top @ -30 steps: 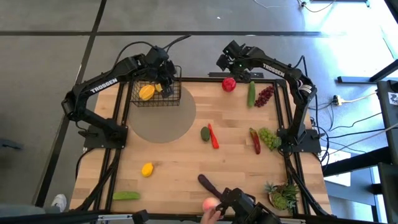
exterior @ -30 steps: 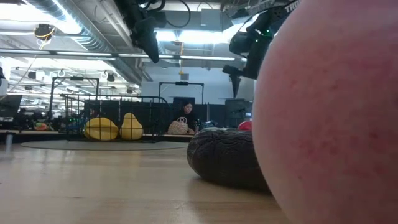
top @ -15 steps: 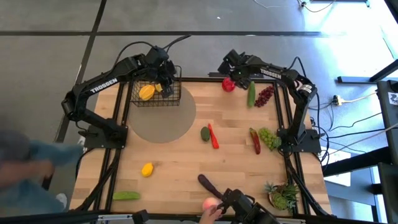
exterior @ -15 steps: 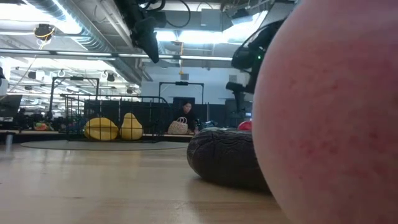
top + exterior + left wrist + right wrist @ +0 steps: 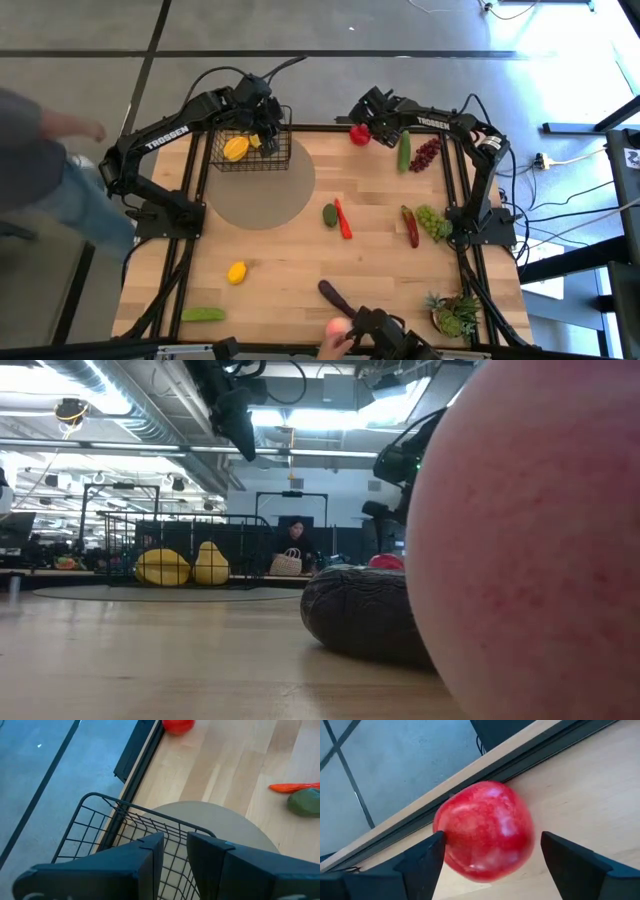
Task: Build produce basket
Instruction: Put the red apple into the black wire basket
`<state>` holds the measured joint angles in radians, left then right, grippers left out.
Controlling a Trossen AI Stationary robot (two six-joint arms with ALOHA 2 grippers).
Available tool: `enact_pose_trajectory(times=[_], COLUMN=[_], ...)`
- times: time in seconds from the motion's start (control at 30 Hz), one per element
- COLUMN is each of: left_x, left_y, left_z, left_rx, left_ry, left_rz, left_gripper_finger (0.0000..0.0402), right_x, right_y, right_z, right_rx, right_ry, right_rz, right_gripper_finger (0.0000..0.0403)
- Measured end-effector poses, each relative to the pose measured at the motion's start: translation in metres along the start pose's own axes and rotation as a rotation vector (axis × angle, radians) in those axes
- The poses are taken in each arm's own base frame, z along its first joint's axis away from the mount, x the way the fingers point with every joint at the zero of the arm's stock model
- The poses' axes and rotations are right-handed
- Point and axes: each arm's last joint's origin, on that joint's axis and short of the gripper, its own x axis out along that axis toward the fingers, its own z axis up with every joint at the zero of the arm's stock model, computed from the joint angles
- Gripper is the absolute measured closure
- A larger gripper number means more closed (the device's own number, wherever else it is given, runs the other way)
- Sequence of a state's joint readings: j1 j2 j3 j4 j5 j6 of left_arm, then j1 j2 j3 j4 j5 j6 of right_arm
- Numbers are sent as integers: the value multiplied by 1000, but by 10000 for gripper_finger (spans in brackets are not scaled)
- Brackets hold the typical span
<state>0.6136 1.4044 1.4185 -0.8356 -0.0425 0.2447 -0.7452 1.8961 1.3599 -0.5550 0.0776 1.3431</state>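
The black wire basket (image 5: 250, 150) stands at the table's far left, partly on a round grey mat, with a yellow and an orange fruit (image 5: 236, 148) inside. It also shows in the low view (image 5: 185, 550). My left gripper (image 5: 267, 124) is nearly shut above the basket's far right corner (image 5: 175, 840). The red apple (image 5: 359, 134) lies by the table's far edge and also shows in the right wrist view (image 5: 485, 830). My right gripper (image 5: 366, 122) is open around the apple, one finger on each side. My left gripper has nothing between its two fingers, hovering above the basket's far right corner. The basket stands on the table. My right gripper's one finger (image 5: 427, 852) looks to touch the apple's side (image 5: 442, 837); the other finger (image 5: 565, 857) stands apart from it. The apple lies on the table.
Spread over the table are a cucumber (image 5: 404, 152), dark grapes (image 5: 427, 152), green grapes (image 5: 432, 222), chilies (image 5: 343, 218), a lemon (image 5: 237, 272), an eggplant (image 5: 332, 296), a peach (image 5: 338, 328) and a potted plant (image 5: 455, 315). A person (image 5: 50, 180) passes at the left.
My right gripper has gone down onto the apple, and now straddles it. The apple has shifted a little toward the table's left and far edge. A person has walked in beside the table's left.
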Motion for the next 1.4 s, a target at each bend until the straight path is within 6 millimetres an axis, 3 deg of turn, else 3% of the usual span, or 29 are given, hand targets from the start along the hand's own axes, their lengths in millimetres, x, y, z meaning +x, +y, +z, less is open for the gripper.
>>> enact_pose_trajectory(times=[0.37, 0.73, 1.4], left_x=[0, 0, 0], left_y=[0, 0, 0], left_z=[0, 0, 0], left_rx=[0, 0, 0], left_ry=[0, 0, 0], left_rz=[0, 0, 0], left_gripper_finger=[327, 327, 327], right_x=[-1, 0, -1], right_y=[11, 14, 15], right_z=[-6, -14, -31], right_rx=[-414, -429, -171], right_ry=[68, 48, 77], right_rz=[143, 140, 122], right_gripper_finger=[85, 85, 85])
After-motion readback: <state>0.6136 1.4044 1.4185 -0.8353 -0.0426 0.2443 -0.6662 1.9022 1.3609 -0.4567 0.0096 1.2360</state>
